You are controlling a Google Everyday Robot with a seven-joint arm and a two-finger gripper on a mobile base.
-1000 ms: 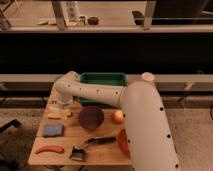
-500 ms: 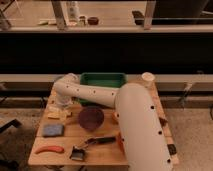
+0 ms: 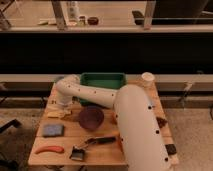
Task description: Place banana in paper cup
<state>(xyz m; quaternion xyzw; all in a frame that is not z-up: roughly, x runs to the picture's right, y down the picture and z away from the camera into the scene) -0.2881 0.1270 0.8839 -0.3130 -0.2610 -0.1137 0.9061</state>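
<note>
Robot's tool (image 3: 62, 104) hangs low over the left side of the wooden surface (image 3: 105, 156), just above the pale yellow curved banana (image 3: 55, 114) lying there. Whether it is spread or pressed together I cannot tell. A small cream paper cup (image 3: 147, 78) stands well apart at the far right corner, beside the green rectangular tray (image 3: 100, 80).

Taking the purple bowl (image 3: 91, 118) as the dial's centre, the white arm (image 3: 102, 95) blocks everything from 10 round to 4 o'clock, crossing the front wall of the green tray (image 3: 103, 76). Its gripper (image 3: 62, 104) hangs at 9 o'clock, just above the banana (image 3: 56, 114). The paper cup (image 3: 147, 78), at 2 o'clock, stands clear past the tray's right end. A blue sponge lies at 8 o'clock; the brush (image 3: 93, 143) bars 6.
</note>
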